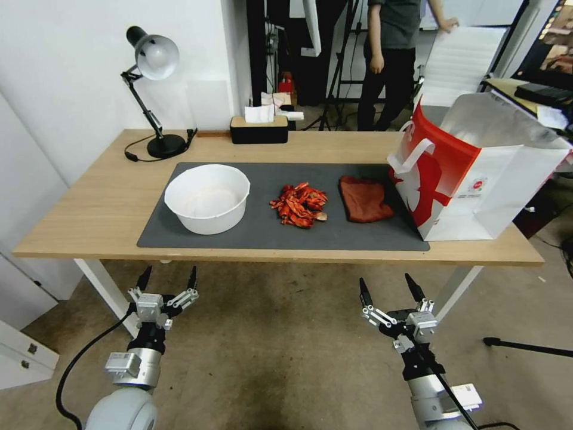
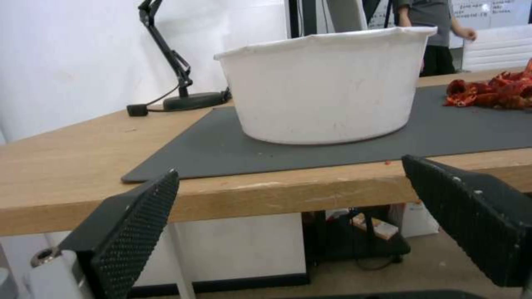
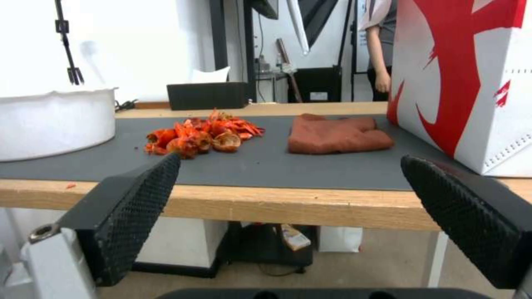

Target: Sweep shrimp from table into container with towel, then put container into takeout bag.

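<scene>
A pile of red-orange shrimp [image 1: 299,205] [image 3: 200,133] lies mid-mat on the table [image 1: 101,209]. The round white container [image 1: 207,197] [image 2: 324,83] stands left of it on the dark grey mat [image 1: 268,236]. Right of the pile lies a folded rust-red towel [image 1: 364,199] [image 3: 337,134]. The white and red takeout bag [image 1: 477,173] [image 3: 471,74] stands open at the table's right end. Both grippers are in front of the table's front edge: my left gripper [image 1: 168,278] [image 2: 288,207] is open before the container, my right gripper [image 1: 389,289] [image 3: 288,207] open before the towel.
A black desk lamp [image 1: 156,89] and a tissue box [image 1: 259,126] stand along the table's back edge. The table's white legs [image 1: 107,286] flank the grippers. A person stands in the room behind. A black stand foot [image 1: 525,346] lies on the floor at right.
</scene>
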Tool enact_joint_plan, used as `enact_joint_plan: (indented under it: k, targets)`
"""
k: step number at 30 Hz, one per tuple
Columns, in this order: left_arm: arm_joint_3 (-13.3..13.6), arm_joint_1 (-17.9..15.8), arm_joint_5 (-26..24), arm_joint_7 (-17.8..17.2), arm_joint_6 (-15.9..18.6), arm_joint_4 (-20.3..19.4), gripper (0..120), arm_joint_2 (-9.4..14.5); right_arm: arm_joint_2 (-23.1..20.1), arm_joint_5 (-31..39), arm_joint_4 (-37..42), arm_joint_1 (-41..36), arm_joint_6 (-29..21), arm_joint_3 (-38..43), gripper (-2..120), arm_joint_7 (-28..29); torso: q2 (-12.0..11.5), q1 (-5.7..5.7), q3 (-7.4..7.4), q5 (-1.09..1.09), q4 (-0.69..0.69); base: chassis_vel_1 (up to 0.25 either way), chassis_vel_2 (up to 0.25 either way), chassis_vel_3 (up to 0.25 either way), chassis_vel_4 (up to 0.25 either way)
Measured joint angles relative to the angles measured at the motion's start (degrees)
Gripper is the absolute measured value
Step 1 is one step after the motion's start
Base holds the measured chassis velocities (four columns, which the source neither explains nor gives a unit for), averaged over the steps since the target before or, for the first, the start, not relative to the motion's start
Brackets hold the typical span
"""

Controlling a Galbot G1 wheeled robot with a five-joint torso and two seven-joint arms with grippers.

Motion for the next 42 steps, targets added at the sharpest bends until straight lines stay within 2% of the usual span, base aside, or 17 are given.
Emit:
enact_joint_plan:
  k: [28, 30, 31, 34, 35, 38, 39, 40, 42]
  targets:
    - [0.09, -0.02, 0.12, -0.10, 0.25, -0.28, 100, -0.07, 0.14, -0.01, 0.04, 0.04, -0.34, 0.06, 100, -0.06, 0.00, 0.00, 0.00, 0.00, 0.00, 0.000, 0.000, 0.000, 0.000]
    - [1.05, -0.20, 1.49, -1.23, 2.62, -3.22, 100, -0.96, 1.13, -0.23, 1.22, 0.57, -3.03, 0.90, 100, -0.78, 0.00, -0.01, 0.00, 0.00, 0.00, 0.000, 0.000, 0.000, 0.000]
    - [1.05, -0.20, 1.49, -1.23, 2.62, -3.22, 100, -0.96, 1.13, -0.23, 1.22, 0.57, -3.03, 0.90, 100, -0.78, 0.00, -0.01, 0.00, 0.00, 0.00, 0.000, 0.000, 0.000, 0.000]
    - [3.29, -0.63, 4.73, -3.96, 8.24, -10.17, 100, -3.16, 3.57, -0.75, 4.12, 1.87, -9.34, 3.05, 100, -2.68, 0.00, 0.00, 0.00, 0.00, 0.00, 0.000, 0.000, 0.000, 0.000]
    - [3.29, -0.63, 4.73, -3.96, 8.24, -10.17, 100, -3.16, 3.57, -0.75, 4.12, 1.87, -9.34, 3.05, 100, -2.68, 0.00, 0.00, 0.00, 0.00, 0.00, 0.000, 0.000, 0.000, 0.000]
    - [5.58, -1.05, 8.00, -6.73, 13.92, -17.21, 100, -5.35, 5.94, -1.31, 6.92, 3.13, -15.58, 5.12, 100, -4.55, 0.00, 0.00, 0.00, 0.00, 0.00, 0.000, 0.000, 0.000, 0.000]
    - [5.58, -1.05, 8.00, -6.73, 13.92, -17.21, 100, -5.35, 5.94, -1.31, 6.92, 3.13, -15.58, 5.12, 100, -4.55, 0.00, 0.00, 0.00, 0.00, 0.00, 0.000, 0.000, 0.000, 0.000]
    - [6.30, -0.87, 9.40, -7.22, 14.75, -19.35, 100, -6.18, 6.72, -1.49, 7.86, 3.55, -17.62, 5.80, 100, -5.17, 0.00, 0.00, 0.00, 0.01, -0.02, 0.000, 0.000, 0.000, 0.000]
    - [7.19, 0.65, 11.00, -7.17, 14.59, -20.92, 100, -7.16, 7.99, -1.75, 9.40, 4.26, -21.02, 6.95, 100, -6.17, 0.00, 0.00, 0.00, 0.03, 0.01, 0.000, 0.000, 0.000, 0.000]
